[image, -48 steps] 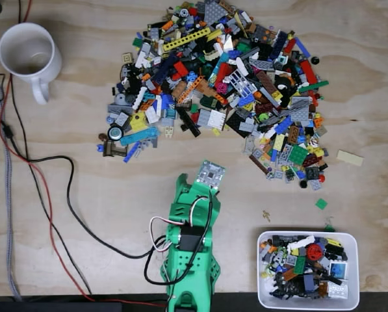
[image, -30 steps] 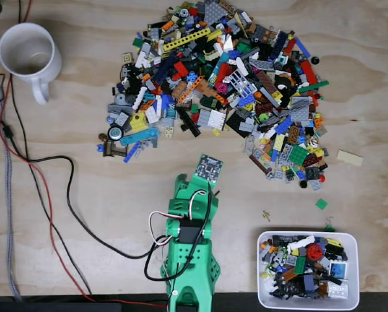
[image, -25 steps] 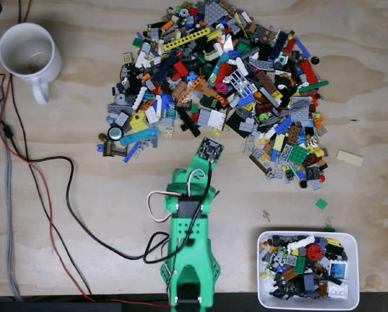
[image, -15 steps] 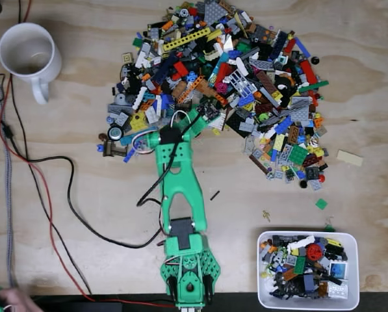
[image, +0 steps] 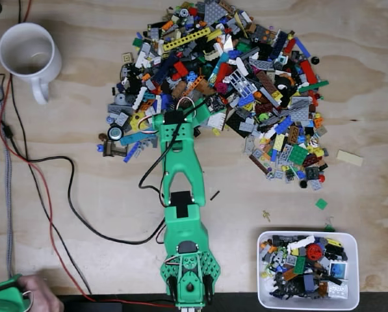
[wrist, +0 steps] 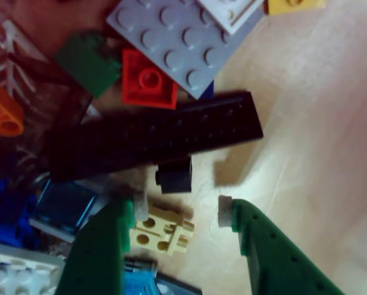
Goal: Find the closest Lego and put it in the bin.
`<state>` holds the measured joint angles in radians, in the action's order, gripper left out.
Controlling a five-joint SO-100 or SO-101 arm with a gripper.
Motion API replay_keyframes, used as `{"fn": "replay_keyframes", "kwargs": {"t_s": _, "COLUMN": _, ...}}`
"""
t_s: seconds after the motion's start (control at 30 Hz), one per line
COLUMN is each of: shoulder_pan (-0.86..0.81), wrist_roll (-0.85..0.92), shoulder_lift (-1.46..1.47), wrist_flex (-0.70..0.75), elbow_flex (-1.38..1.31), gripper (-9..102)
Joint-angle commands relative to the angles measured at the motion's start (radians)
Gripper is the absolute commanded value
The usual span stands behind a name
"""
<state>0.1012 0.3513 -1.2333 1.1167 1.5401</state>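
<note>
In the wrist view my gripper (wrist: pixel 180 209) is open, its green fingers (wrist: pixel 103 246) low over the wood at the pile's near edge. A small tan Lego piece (wrist: pixel 161 228) lies between them, close against the left finger. Just beyond the fingertips lie a small black piece (wrist: pixel 174 175) and a long black plate (wrist: pixel 158 138). In the fixed view my green arm (image: pixel 181 169) stretches from the bottom edge to the Lego pile (image: pixel 245 71), and its wrist covers the fingers. The white bin (image: pixel 307 302) stands at the bottom right, holding several pieces.
A white mug (image: pixel 28 55) stands at the top left. Black and red cables (image: pixel 51 169) run down the left side. A hand (image: pixel 38 299) holds something green at the bottom left corner. Loose bits lie near the bin: a thin black stick (image: pixel 214 195), a green tile (image: pixel 321 203).
My arm has stretched forward from the middle of the table to the pile's near edge, and the wrist has swung slightly left. A hand has come into the bottom left corner.
</note>
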Motion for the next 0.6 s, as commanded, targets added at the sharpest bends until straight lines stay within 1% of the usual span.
{"fn": "replay_keyframes", "kwargs": {"t_s": 0.0, "shoulder_pan": -0.028, "wrist_roll": 0.012, "shoulder_lift": -0.008, "wrist_flex": -0.029, "elbow_flex": -0.072, "gripper": 17}}
{"fn": "replay_keyframes", "kwargs": {"t_s": 0.2, "shoulder_pan": -0.038, "wrist_roll": 0.034, "shoulder_lift": 0.028, "wrist_flex": -0.044, "elbow_flex": -0.114, "gripper": 13}}
{"fn": "replay_keyframes", "kwargs": {"t_s": 0.43, "shoulder_pan": -0.032, "wrist_roll": 0.08, "shoulder_lift": 0.015, "wrist_flex": -0.067, "elbow_flex": -0.114, "gripper": 0}}
{"fn": "replay_keyframes", "kwargs": {"t_s": 0.5, "shoulder_pan": -0.028, "wrist_roll": 0.095, "shoulder_lift": -0.018, "wrist_flex": -0.06, "elbow_flex": -0.114, "gripper": 0}}
{"fn": "replay_keyframes", "kwargs": {"t_s": 0.57, "shoulder_pan": -0.009, "wrist_roll": 0.126, "shoulder_lift": -0.063, "wrist_flex": -0.02, "elbow_flex": -0.118, "gripper": 0}}
